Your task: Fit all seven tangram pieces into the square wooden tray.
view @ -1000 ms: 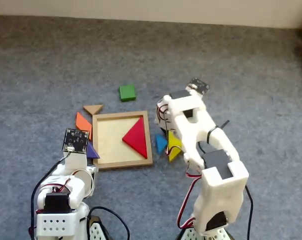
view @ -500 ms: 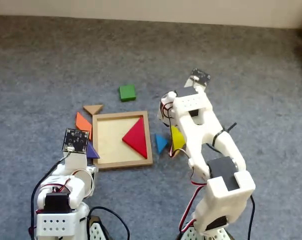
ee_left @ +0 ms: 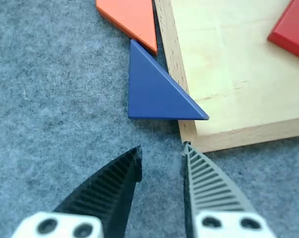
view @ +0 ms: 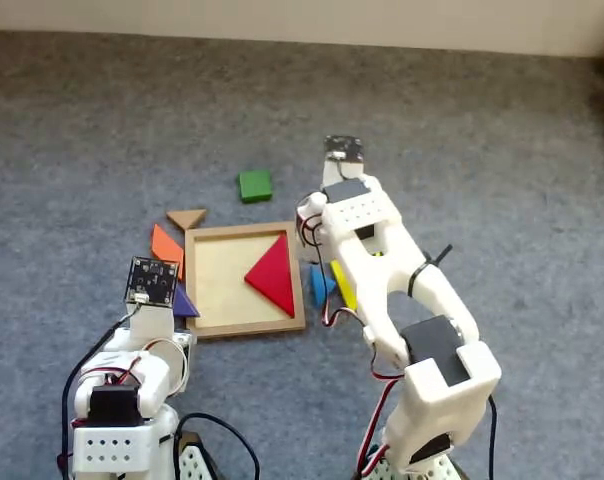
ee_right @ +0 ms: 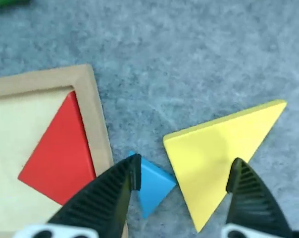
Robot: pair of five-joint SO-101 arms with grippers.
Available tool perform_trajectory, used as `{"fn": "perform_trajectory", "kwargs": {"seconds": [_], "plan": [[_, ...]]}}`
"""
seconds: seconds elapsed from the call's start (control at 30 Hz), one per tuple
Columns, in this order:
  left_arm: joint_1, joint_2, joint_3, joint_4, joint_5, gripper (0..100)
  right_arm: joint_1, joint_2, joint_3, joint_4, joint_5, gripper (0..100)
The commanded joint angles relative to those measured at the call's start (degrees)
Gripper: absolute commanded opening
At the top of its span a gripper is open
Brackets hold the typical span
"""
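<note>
The square wooden tray (view: pixel 210 240) lies on the grey carpet with a red triangle (view: pixel 272 274) in its right part. My right gripper (ee_right: pixel 185 166) is open above a yellow triangle (ee_right: pixel 219 148), one finger on either side of it. A small light blue triangle (ee_right: pixel 152 183) lies between the yellow piece and the tray rim (ee_right: pixel 97 129). My left gripper (ee_left: pixel 161 149) is open just off the tray's near left corner (ee_left: pixel 191 131), close to a dark blue triangle (ee_left: pixel 152 94) that leans against the rim. An orange piece (ee_left: pixel 132 17) lies beyond it.
A green square (view: pixel 254 185) and a tan triangle (view: pixel 187 217) lie on the carpet beyond the tray. The orange piece (view: pixel 166 248) sits left of the tray. Open carpet stretches to the far left and far right.
My right arm's wrist has swung left, toward the tray's right edge, and now covers more of the yellow triangle. The left arm has kept still.
</note>
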Motion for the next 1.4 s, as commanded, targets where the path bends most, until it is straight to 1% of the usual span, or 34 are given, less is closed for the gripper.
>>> {"fn": "perform_trajectory", "kwargs": {"seconds": [0.0,0.07,0.2,0.33,0.4,0.5,0.63,0.83,1.13,1.23,1.37], "plan": [[0.7,-3.1,1.2,0.3,-0.3,14,-0.4,-3.6,-0.6,0.0,2.4,26.7],[0.7,-3.1,1.2,0.3,-0.3,14,0.0,-3.6,-0.6,0.0,-0.4,27.0],[0.7,-3.1,1.2,0.3,-0.3,14,2.1,-3.6,-0.6,0.0,-10.2,27.2],[0.7,-3.1,1.2,0.3,-0.3,14,2.9,-3.4,-0.6,-0.1,-15.0,28.1],[0.7,-3.1,1.2,0.3,-0.3,14,3.5,-3.4,-0.6,-0.1,-16.4,32.6],[0.7,-3.1,1.2,0.3,-0.3,14,3.6,-3.4,-0.4,-1.5,-16.4,38.9],[0.7,-3.1,1.2,0.3,-0.3,14,3.5,-0.2,-0.8,-3.3,-16.4,38.9],[0.7,-3.1,1.2,0.3,-0.3,14,3.4,8.8,-7.9,-2.8,-16.5,38.9],[0.7,-3.1,1.2,0.3,-0.3,14,3.5,9.9,-9.5,-2.8,-16.7,38.9],[0.7,-3.1,1.2,0.3,-0.3,14,3.5,10.0,-9.6,-0.2,-16.8,38.5],[0.7,-3.1,1.2,0.3,-0.3,14,3.6,10.1,-9.7,1.3,-16.8,31.7]]}}
